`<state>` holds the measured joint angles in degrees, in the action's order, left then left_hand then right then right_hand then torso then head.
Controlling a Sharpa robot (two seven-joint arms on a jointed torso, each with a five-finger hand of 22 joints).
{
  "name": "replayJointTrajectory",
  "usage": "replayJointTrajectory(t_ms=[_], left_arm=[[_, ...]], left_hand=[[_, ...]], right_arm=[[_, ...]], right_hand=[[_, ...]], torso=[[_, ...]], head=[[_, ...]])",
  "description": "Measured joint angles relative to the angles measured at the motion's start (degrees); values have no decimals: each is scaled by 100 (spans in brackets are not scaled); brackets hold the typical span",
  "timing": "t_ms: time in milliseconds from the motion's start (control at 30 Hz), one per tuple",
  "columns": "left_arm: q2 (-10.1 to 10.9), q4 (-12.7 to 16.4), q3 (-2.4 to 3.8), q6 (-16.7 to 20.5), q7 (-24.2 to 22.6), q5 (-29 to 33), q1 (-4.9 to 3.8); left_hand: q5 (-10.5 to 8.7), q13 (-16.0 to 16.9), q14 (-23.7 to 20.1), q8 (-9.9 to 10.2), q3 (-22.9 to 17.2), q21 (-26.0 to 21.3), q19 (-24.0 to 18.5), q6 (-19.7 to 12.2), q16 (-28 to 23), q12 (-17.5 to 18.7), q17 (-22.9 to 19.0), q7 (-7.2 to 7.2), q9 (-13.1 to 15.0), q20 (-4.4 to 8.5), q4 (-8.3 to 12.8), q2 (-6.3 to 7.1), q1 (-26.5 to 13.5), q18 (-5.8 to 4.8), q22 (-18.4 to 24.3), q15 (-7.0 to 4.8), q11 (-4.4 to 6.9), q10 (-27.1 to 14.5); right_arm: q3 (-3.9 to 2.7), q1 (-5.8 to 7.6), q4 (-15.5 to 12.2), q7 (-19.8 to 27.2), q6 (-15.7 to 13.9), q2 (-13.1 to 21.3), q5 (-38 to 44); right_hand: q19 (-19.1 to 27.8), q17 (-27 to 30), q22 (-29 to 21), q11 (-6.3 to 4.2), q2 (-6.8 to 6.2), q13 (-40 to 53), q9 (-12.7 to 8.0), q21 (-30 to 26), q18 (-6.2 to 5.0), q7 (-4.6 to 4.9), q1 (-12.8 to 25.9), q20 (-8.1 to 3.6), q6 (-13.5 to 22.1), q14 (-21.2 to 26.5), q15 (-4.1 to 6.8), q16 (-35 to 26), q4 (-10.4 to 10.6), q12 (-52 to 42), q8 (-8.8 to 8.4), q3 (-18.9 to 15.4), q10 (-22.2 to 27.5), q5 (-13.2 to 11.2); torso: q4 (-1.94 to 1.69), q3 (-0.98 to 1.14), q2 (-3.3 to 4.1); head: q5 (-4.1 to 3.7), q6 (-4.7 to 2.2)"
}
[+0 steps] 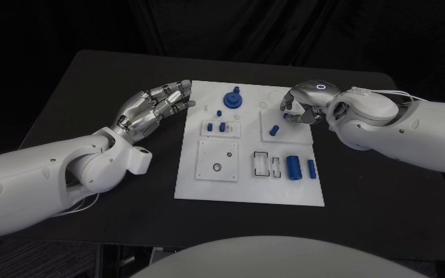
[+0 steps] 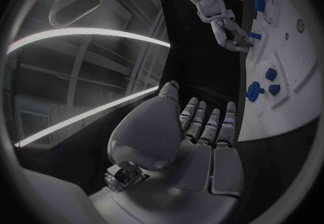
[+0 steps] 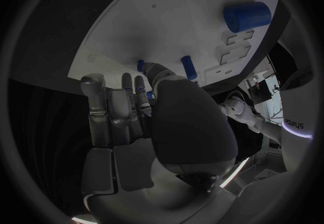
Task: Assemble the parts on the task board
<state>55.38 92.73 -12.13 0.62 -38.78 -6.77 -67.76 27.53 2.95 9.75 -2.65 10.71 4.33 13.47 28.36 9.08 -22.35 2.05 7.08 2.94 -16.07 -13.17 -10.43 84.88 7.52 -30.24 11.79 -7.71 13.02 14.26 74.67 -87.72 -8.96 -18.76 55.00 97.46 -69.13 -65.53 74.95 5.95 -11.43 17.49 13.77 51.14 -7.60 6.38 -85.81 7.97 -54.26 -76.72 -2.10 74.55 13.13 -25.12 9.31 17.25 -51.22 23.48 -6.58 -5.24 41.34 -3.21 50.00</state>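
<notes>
Nearest us on the task board point(image 1: 250, 191) sit two blue cylinders point(image 1: 294, 168), lying side by side in the board's near right part, next to a pair of white slotted inserts point(image 1: 264, 164). We see the board in the middle of the black worktop point(image 1: 102, 85), running from the near edge toward the far edge.

Left hand point(image 1: 157, 105) hovers off the board's far left corner, fingers spread and nearly straight, holding nothing. In the left wrist view the palm faces the board edge with a gap between.

Right hand point(image 1: 301, 105) is over the board's far right part, fingers curled down onto a small blue peg point(image 3: 141, 66). In the right wrist view the fingertips point(image 3: 152, 70) touch that peg, and a second blue peg point(image 3: 189, 67) lies just beside. We cannot tell if the peg is truly pinched or only touched.

Blue gear-like part point(image 1: 232, 100) stands near the far edge; small blue blocks point(image 1: 218, 125) lie nearer the middle.

Risks, as we judge:
- weak pinch, so the peg slips or tips when lifted
- curled fingers knock the neighbouring peg
- peg goes in tilted and jams in its hole
- downward push shifts the board, since the left hand is not bracing it
- the hand hides the hole, so alignment is blind
</notes>
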Motion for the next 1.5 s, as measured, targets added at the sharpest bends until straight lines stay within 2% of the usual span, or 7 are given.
replayJointTrajectory(t_ms=[100, 400, 867, 933, 1067, 1300, 1500], left_arm=[[3, -4, 0, -4, 0, 0, 1], [0, -22, 0, -17, -1, 2, 6], [-2, -35, 0, -30, -3, 3, 25], [-2, -39, 0, -31, -3, 3, 27], [-2, -44, 0, -34, -3, 4, 32], [-4, -53, 0, -38, -3, 4, 37], [-10, -69, 0, -40, -4, 4, 54]], left_hand=[[22, 1, 12, 0, -7, 22, 21, 0, 28, -23, 5, 0, 0, -21, 7, 0, 0, 0, -13, 12, -21, 20], [22, 1, 51, 0, -15, 22, 42, 0, 66, -23, 12, 0, 0, -42, 47, 0, 46, -1, -22, 50, -41, 41], [43, 0, 71, 0, -31, 22, 41, 16, 89, -23, 17, 16, 0, -42, 62, 0, 46, 0, -14, 71, -41, 41], [43, 0, 83, 0, -31, 22, 42, 20, 89, -23, 17, 20, 0, -42, 62, 0, 46, -1, -11, 83, -41, 41], [43, 0, 92, 0, -31, 22, 41, 20, 111, -23, 17, 60, 0, -42, 62, 23, 69, -1, -9, 91, -41, 41], [43, -1, 112, -23, -47, 43, 41, 86, 134, -22, 23, 126, 8, -41, 77, 23, 69, -1, 2, 112, -41, 41], [43, 3, 133, -23, -47, 44, 62, 133, 157, -22, 23, 173, 15, -62, 77, 23, 69, 0, 1, 132, -41, 41]], right_arm=[[0, -5, 10, 11, -3, -10, -9], [-1, -36, 25, 29, -1, -36, -32], [-2, -125, 83, 39, 3, -66, -95], [-7, -128, 86, 44, -1, -72, -106], [-11, -134, 94, 58, -16, -83, -128], [-13, -139, 114, 78, -53, -99, -148], [-7, -148, 127, 105, -129, -103, -157]], right_hand=[[-19, 3, 0, -7, 52, -38, 3, 0, 0, 32, -52, -19, -74, 0, 0, 0, -20, 36, 0, 45, -104, 116], [-71, 54, -1, -84, 75, -153, 63, 0, 0, 66, -75, -71, -283, -1, 43, 0, -96, 139, 41, 127, -365, 422], [-71, 60, -2, -86, 74, -191, 86, 0, 0, 103, -75, -71, -328, -1, 82, 0, -131, 191, 40, 161, -452, 460], [-102, 59, -2, -101, 98, -203, 96, 0, 1, 113, -99, -102, -380, -1, 82, 0, -135, 200, 68, 166, -479, 470], [-183, -3, -2, -121, 88, -227, 110, 129, 1, 133, -123, -101, -401, -50, 132, 27, -160, 244, 69, 190, -532, 470], [-263, -47, -2, -151, 152, -294, 164, 268, 1, 131, -199, -141, -529, -93, 174, 67, -231, 322, 122, 262, -728, 470], [-388, -131, -3, -200, 210, -351, 216, 485, 0, 81, -259, -183, -703, -198, 238, 156, -334, 407, 199, 283, -973, 461]], torso=[[1, -4, -4], [-3, -19, -8], [3, -25, -5], [3, -24, -4], [3, -23, -2], [1, -23, 3], [-1, -23, 4]], head=[[0, 0], [-29, 0], [-21, 0], [-24, 0], [-27, 0], [-26, 0], [-14, 0]])
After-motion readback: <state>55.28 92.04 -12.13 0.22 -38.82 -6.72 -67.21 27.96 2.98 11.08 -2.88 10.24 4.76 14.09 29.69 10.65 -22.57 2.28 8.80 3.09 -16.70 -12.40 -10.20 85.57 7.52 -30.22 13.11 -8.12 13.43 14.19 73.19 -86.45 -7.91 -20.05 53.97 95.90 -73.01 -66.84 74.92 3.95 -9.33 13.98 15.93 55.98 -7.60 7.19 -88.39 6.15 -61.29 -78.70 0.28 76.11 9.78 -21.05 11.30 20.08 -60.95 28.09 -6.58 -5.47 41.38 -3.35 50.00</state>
